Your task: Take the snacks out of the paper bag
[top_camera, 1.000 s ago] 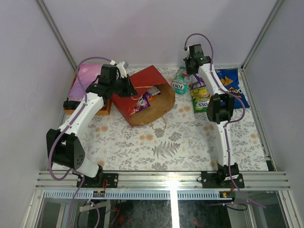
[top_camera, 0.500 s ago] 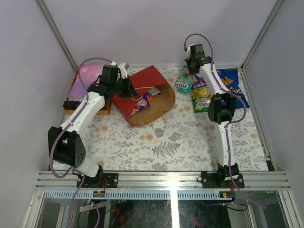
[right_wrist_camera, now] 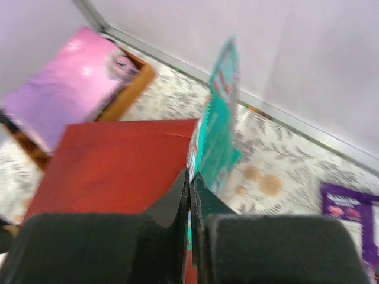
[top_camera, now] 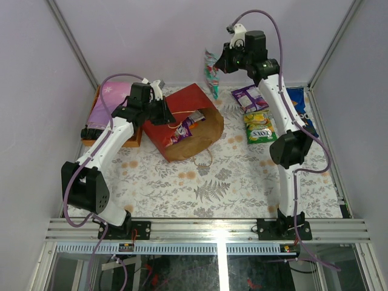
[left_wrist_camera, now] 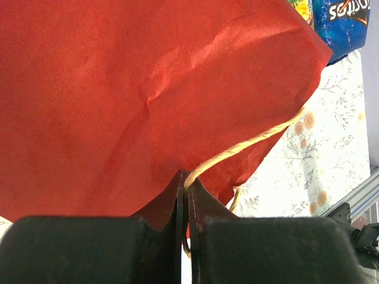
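- My left pincer (top_camera: 164, 112) was pinched shut on the rim of the paper bag (top_camera: 185, 102), which lay on its side just left of the middle of the desk (top_camera: 206, 188), mouth facing the bare near part.
- Only the left wrist view showed the string handle (left_wrist_camera: 249, 145) caught between its fingers.
- My right pincer (top_camera: 222, 64), closed, held a teal packet (top_camera: 211, 74) aloft near the back wall, long axis upright.
- A purple packet (top_camera: 248, 97) and blue chip bag (top_camera: 301, 99) lay far right.

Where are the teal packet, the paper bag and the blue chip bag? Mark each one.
teal packet (top_camera: 211, 74), top external view, middle of its hanging body.
paper bag (top_camera: 187, 100), top external view, red upper side.
blue chip bag (left_wrist_camera: 342, 23), left wrist view, its printed front.
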You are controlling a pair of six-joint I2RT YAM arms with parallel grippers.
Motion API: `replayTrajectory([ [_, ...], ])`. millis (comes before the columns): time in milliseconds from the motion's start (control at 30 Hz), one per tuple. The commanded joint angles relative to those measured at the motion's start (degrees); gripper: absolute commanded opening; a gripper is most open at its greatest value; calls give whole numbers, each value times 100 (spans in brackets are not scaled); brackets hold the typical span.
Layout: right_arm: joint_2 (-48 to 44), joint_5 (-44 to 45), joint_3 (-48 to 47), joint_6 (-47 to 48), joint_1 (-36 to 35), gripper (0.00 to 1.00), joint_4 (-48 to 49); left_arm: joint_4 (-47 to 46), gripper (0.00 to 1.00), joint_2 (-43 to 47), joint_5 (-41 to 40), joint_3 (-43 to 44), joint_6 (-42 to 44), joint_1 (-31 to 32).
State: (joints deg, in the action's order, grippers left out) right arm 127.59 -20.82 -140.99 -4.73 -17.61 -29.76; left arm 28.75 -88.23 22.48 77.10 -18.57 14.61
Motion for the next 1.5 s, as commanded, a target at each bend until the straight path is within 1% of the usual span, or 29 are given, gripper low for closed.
replayTrajectory([
  [0, -324, -1461, -143, -891, 31, 0, 558, -2, 0, 102, -131, 20, 117, -43],
  [67, -430, -1508, 68, -906, 20, 0, 582, -1, 0, 102, -121, 25, 117, -33],
  [167, -552, -1249, 588, -726, 78, 0, 725, -8, 0, 115, -135, 20, 123, -37],
  [267, -217, -1269, 758, -810, 371, 0, 712, -2, 0, 138, -166, 9, 134, -37],
  [333, 273, -1231, 597, -923, 618, 0, 499, -1, 0, 142, -169, 10, 134, -40],
  [433, 1150, -809, -136, -756, 817, 0, -188, -1, 0, 130, -165, 16, 143, -40],
  [500, 1396, -538, -333, -621, 855, 0, -367, -1, 0, 119, -161, 16, 143, -37],
  [533, 1372, -492, -269, -581, 857, 0, -326, 3, 0, 113, -167, 16, 143, -40],
  [667, 883, -570, 468, -570, 858, 0, 159, 3, 0, 82, -167, 24, 134, -37],
  [833, 891, -486, 160, -371, 861, 0, -103, 8, 0, 80, -135, 29, 127, -35],
  [967, 962, -170, 50, -149, 858, 0, -302, 8, 0, 94, -157, 20, 125, -37],
  [1233, 1092, 1514, -110, 694, 840, 0, -612, 8, 0, 53, -101, 29, 108, -37],
  [1467, 1187, 2774, -52, 1260, 838, 0, -412, 8, 0, 0, -242, 31, 125, -37],
])
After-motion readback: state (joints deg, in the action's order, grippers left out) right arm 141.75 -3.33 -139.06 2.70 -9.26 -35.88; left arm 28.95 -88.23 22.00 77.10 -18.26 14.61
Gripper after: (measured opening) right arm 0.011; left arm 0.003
